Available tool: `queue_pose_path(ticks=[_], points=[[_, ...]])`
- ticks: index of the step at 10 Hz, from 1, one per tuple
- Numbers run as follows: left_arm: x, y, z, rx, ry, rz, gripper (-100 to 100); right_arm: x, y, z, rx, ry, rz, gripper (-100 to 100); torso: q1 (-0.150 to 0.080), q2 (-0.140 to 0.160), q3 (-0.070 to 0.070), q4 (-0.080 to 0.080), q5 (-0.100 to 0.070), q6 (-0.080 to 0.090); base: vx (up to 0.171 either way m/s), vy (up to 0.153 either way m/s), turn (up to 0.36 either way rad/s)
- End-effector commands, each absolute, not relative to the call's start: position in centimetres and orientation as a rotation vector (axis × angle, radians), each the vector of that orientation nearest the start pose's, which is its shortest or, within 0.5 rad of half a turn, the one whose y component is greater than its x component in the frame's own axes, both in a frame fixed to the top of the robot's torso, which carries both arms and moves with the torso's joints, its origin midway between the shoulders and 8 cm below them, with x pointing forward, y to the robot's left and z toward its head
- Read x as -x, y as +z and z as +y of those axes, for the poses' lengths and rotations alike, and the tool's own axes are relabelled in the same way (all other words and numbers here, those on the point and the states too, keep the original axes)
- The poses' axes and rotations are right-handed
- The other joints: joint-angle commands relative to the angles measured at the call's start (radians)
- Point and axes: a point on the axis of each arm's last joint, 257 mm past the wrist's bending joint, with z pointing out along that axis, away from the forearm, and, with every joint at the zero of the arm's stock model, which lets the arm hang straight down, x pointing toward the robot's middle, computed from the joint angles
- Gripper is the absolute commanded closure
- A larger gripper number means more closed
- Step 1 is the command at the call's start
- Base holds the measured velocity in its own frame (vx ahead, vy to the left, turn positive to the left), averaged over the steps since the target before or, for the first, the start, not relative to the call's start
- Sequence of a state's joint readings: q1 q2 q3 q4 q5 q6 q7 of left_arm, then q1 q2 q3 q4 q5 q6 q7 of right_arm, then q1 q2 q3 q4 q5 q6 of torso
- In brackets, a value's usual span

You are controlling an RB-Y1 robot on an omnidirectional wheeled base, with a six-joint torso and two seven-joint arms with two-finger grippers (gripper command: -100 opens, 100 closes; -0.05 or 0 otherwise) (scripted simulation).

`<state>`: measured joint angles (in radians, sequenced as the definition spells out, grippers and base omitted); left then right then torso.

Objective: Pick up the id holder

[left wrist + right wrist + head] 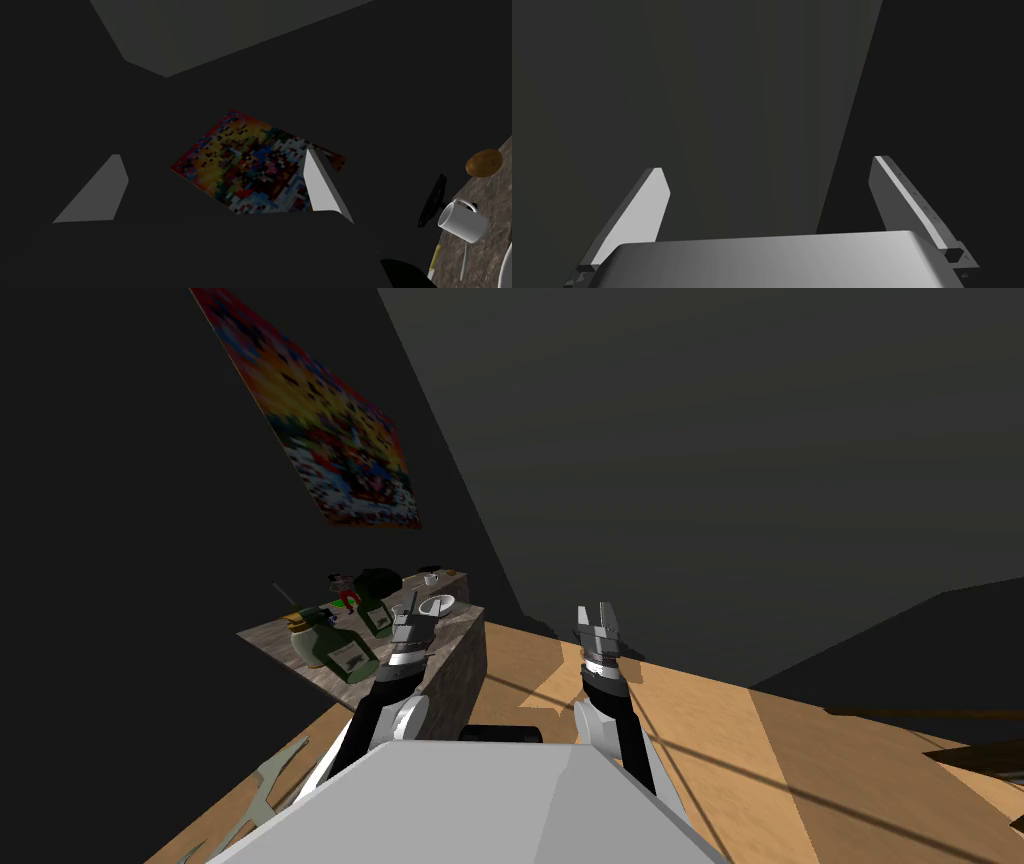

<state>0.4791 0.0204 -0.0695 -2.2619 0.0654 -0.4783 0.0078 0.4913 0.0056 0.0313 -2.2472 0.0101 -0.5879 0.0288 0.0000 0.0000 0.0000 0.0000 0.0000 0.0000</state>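
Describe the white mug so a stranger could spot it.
Below the colourful pixelated wall picture stands a cluttered stone-patterned table. At its far end, beside a brown rounded lump, sits the white mug; its loop handle sets it apart from the white bowl.

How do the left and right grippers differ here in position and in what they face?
The left gripper is by the cluttered table, next to the green bottles; the right gripper is off to the side above the wooden floor. The left gripper faces a colourful wall picture, with a white mug nearby; the right gripper faces bare dark wall. Both are open and empty.
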Motion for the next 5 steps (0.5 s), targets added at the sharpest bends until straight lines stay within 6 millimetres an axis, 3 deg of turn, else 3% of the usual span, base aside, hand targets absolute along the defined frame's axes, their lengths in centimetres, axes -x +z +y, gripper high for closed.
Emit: queue_pose_path(ticks=[1, 5], points=[[-36.1, 1.3, 25.9, 0.717, -1.415, 0.658, -100, -33.7, 2.9, -26.6, -0.598, 1.318, 0.576, 0, 0.000, 0.000, 0.000, 0.000, 0.000, 0.000, -0.007, -0.011, 0.055], [-37.3, 0.2, 26.2, 0.751, -1.392, 0.741, -100, -33.7, 2.9, -26.6, -0.598, 1.318, 0.575, 0, -0.002, 0.002, 0.001, 0.000, 0.000, 0.000, -0.021, -0.025, 0.044]])
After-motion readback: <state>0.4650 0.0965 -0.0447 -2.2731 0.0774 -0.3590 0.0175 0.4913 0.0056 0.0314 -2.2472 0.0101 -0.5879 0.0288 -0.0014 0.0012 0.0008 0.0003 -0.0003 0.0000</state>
